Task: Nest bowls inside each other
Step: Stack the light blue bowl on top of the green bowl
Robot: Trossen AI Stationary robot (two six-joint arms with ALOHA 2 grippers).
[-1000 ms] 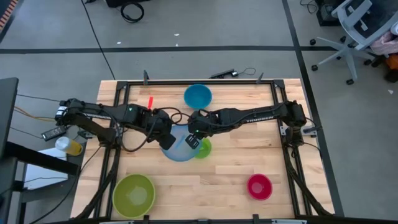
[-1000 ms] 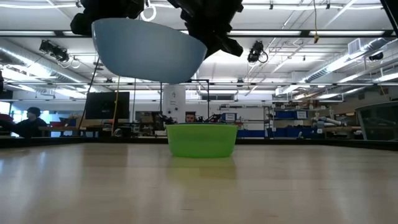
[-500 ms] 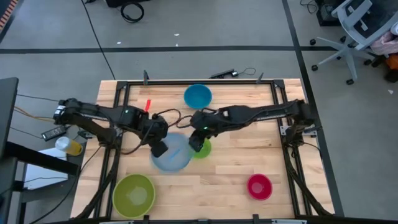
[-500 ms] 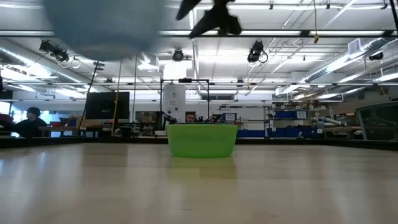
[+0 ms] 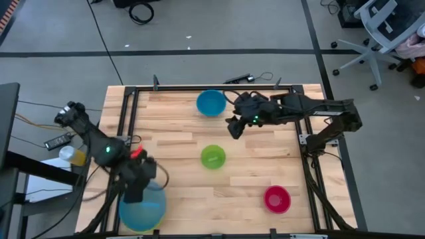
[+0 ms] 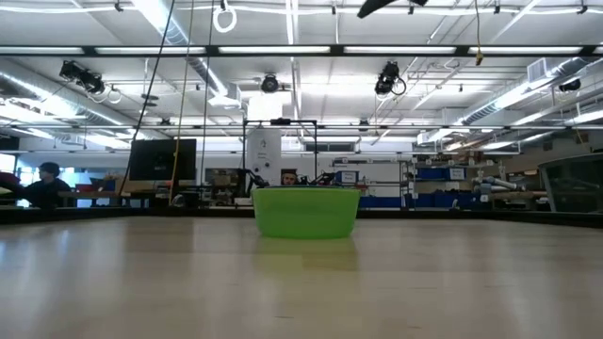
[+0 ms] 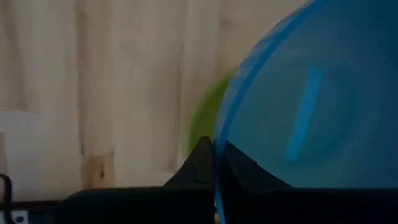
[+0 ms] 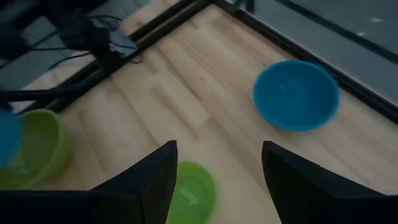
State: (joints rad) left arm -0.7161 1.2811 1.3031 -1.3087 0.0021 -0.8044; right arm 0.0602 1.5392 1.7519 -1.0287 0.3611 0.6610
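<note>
My left gripper [image 5: 137, 189] is shut on the translucent light blue bowl [image 5: 143, 207] at the table's near left, right over the large yellow-green bowl [image 7: 204, 118], which shows beneath it. My right gripper [image 5: 232, 127] hangs open and holds nothing, raised above the far middle of the table, beside the solid blue bowl [image 5: 211, 103]. The small green bowl [image 5: 213, 157] stands on its base at the table's middle. The red bowl [image 5: 277, 198] rests near the front right. My left gripper holds the light blue bowl by its rim [image 7: 217, 163], with one finger outside the wall and one inside, seen through the plastic. The fingers point down from above. The bowl hangs mouth up over the yellow-green bowl; whether the two bowls touch I cannot tell.
A black metal frame [image 5: 199, 88] runs along the table's edges. Bare wood lies between the green bowl and the red bowl. A yellow bottle [image 5: 74, 156] stands off the table's left side. People sit in the room far behind the table.
My left gripper has swung from the table's middle toward its near left corner, turning as it went, and carried the light blue bowl over the yellow-green bowl. My right gripper has opened, let go of that bowl, risen, and drawn back toward the far right.
</note>
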